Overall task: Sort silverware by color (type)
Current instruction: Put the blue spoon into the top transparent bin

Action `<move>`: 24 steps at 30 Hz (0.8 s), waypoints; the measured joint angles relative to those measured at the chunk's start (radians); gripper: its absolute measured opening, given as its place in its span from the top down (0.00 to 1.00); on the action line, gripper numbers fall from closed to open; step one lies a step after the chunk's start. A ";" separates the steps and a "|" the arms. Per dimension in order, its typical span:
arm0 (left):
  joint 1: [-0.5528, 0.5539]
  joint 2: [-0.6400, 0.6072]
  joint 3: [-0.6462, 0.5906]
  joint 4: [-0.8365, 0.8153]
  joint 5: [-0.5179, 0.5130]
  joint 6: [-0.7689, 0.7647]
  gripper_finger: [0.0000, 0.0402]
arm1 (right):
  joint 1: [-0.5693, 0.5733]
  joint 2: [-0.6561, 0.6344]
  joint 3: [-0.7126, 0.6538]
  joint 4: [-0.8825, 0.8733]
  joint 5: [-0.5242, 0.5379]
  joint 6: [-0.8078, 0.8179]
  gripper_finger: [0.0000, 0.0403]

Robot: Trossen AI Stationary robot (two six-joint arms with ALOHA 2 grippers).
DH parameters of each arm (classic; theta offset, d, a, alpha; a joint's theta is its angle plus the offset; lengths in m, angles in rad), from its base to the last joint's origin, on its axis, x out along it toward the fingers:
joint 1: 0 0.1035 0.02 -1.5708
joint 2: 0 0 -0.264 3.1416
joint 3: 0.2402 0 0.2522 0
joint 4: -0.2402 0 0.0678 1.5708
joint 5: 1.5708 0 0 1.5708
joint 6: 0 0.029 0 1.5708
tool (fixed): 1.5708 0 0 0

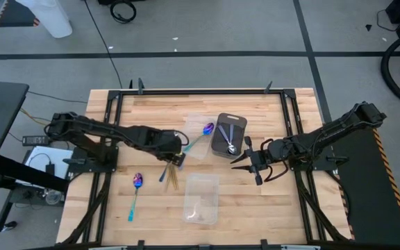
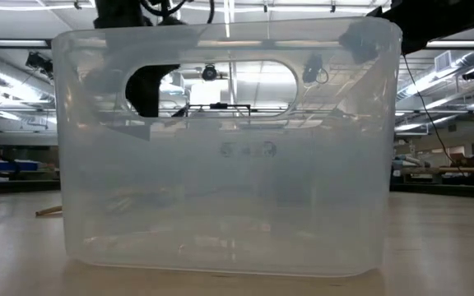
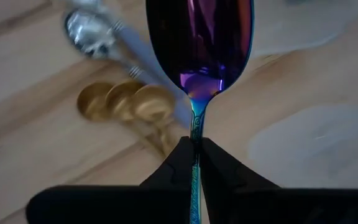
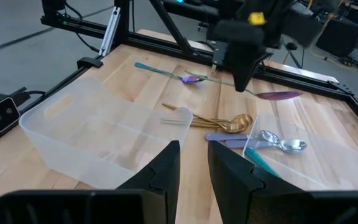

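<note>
My left gripper point(image 1: 180, 156) is shut on an iridescent purple spoon point(image 1: 208, 128), held above the table with its bowl point(image 3: 199, 43) left of the far clear tray point(image 1: 198, 123). A second purple spoon point(image 1: 137, 182) lies flat at the near left. Gold spoons point(image 1: 171, 177) lie bunched under the left gripper, beside a silver spoon point(image 4: 279, 145) with a pale handle. More silver spoons point(image 1: 232, 146) lie in the dark tray point(image 1: 220, 122). My right gripper point(image 1: 255, 164) hovers open by the dark tray's near right corner, nothing between its fingers. My left gripper pinches the purple spoon's teal handle point(image 3: 196, 144), a little behind the bowl's neck, between its two fingertips point(image 3: 178, 160). The fingers slant down from above and from the table's left. The spoon is lifted clear, its bowl sticking out toward the far right.
A second clear tray point(image 1: 201, 198) stands at the near middle, and its wall point(image 2: 220, 148) fills the low view. Black rails point(image 1: 186, 91) frame the wooden table. Bare wood lies at the far left and near right.
</note>
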State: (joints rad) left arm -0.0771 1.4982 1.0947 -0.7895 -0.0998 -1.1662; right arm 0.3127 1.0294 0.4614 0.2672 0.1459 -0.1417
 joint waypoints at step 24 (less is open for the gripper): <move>0.135 0.069 0.186 0.223 -0.318 0.510 0.94 | -0.006 0.000 0.000 -0.022 0.001 0.000 0.77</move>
State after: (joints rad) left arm 0.0579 1.5671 1.2810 -0.5669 -0.4177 -0.6563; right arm 0.3065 1.0298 0.4618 0.2454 0.1467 -0.1417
